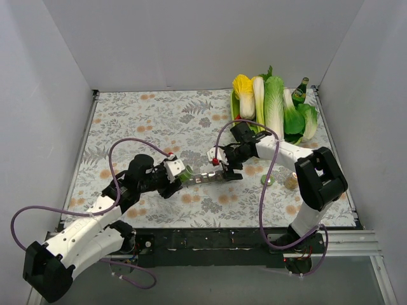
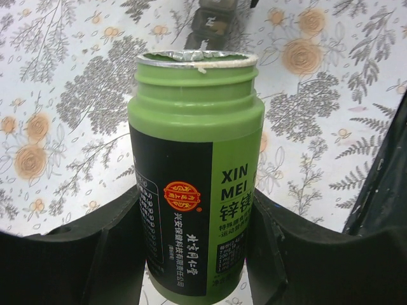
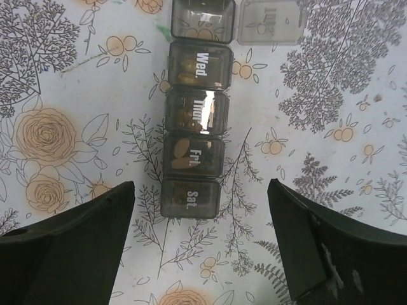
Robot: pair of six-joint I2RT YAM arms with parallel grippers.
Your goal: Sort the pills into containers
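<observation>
The left hand [image 1: 173, 170] is gripping the green bottle [image 2: 191, 159], mouth facing the containers [image 3: 194, 127] lying lengthwise ahead on the bench [image 1: 127, 121]; the right hand [image 3: 200, 190], wide open, is hovering over their Sat. end.

Lab booth: white walls [image 1: 191, 44], floral tablecloth [image 1: 146, 121]

Leafy vegetables [image 1: 273, 111] and a dark green bottle [image 1: 300, 91] sit at the far right corner of the floral tablecloth [image 1: 140, 114].
</observation>
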